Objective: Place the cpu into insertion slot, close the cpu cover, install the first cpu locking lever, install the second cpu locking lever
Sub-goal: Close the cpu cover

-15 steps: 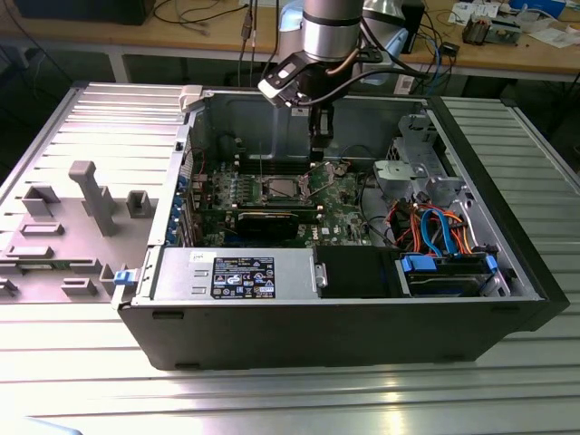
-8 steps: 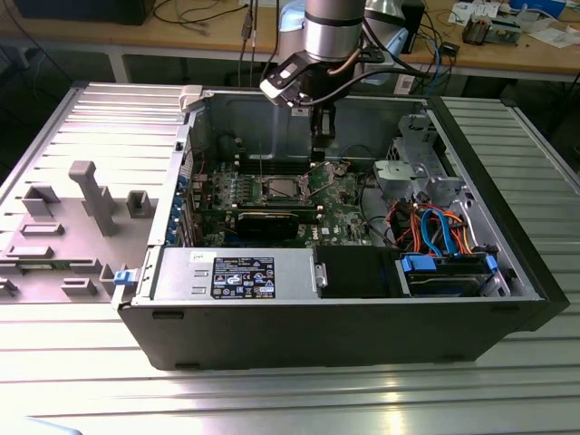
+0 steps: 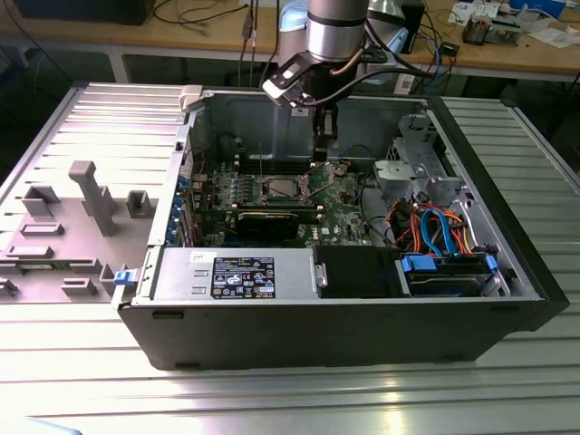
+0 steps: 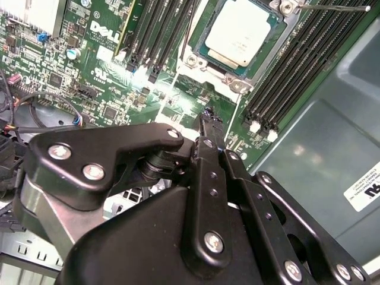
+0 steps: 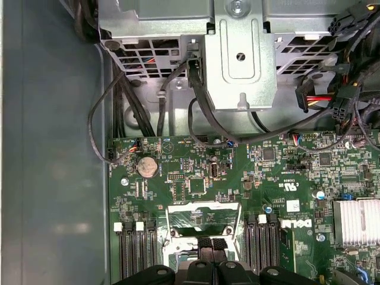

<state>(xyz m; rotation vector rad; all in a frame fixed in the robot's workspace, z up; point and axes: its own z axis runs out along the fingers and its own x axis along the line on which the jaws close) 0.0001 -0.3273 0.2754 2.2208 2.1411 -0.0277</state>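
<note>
in the second wrist view a white printed logo (image 4: 110, 33) stands on the green motherboard (image 4: 59, 77), just beside the memory slots (image 4: 160, 29). faint print on the cpu (image 4: 240, 29) top is too small to tell. a white sticker (image 4: 365, 189) with black print lies on the grey case wall (image 4: 314, 136). in the exterior view a black label (image 3: 243, 276) with white and blue marks sits on the power supply housing (image 3: 177, 272), its lines too small to tell.

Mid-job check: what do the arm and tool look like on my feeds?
The arm is a silver-grey cylinder with a dark band at the wrist, where black cables loop out alongside one orange lead. A pale bracket sits at its side. The tool is matt black, built of flat rounded linkage bars joined by silver screw heads, narrowing to slim tips.
</note>
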